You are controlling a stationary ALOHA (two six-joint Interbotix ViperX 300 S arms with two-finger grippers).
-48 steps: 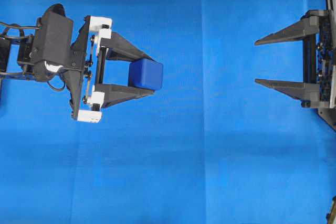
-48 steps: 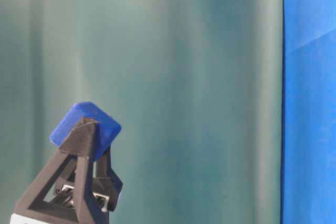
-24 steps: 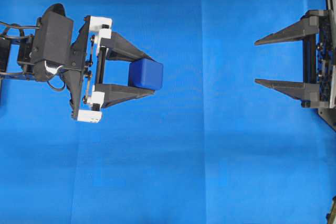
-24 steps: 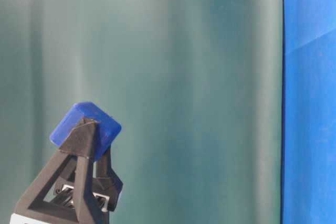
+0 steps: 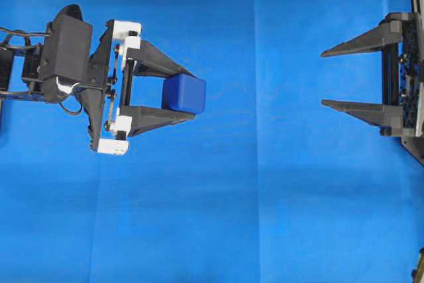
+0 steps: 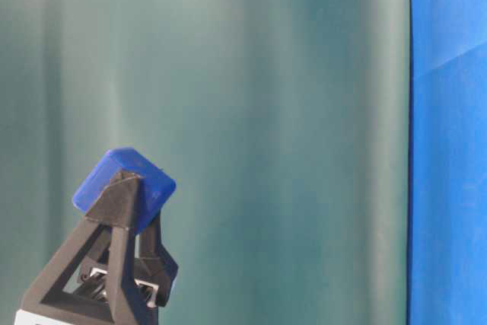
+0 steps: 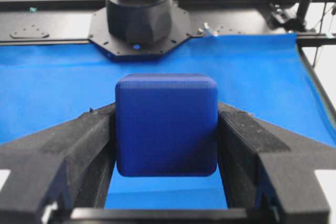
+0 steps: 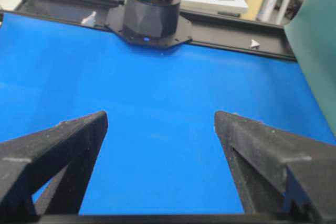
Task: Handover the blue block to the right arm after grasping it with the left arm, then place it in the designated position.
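A: Item 1, blue block [image 5: 183,93]. Location?

B: Clamped between the 2 fingers of the left hand [image 5: 187,93], near their tips. The table-level view shows it raised clear of the blue cloth surface [image 5: 265,197] and tilted, 1 corner uppermost. The left wrist view shows a pad pressed flat on each side face.

A: Item 2, right hand [image 5: 326,77]. Condition?

B: Spread wide, nothing between the fingers. It sits at the right edge of the overhead view, well apart from the block, fingertips pointing toward it. The right wrist view shows only bare cloth in the gap.

A: Stage of task?

B: By my reading, grasp done, handover not yet begun. The designated position is not marked anywhere I can see.

A: Hazards, listed.

B: 1: the block sits far forward in the left fingers, with little finger past it; a bump from the right hand could pivot it out. 2: the left pads already cover 2 side faces, so the right hand must take the free faces, or fingers collide. 3: the tilt means the right pads may meet an edge rather than a flat face, and the block could twist on closing. 4: if the left hand lets go before the right grips firmly, the block drops to the cloth.
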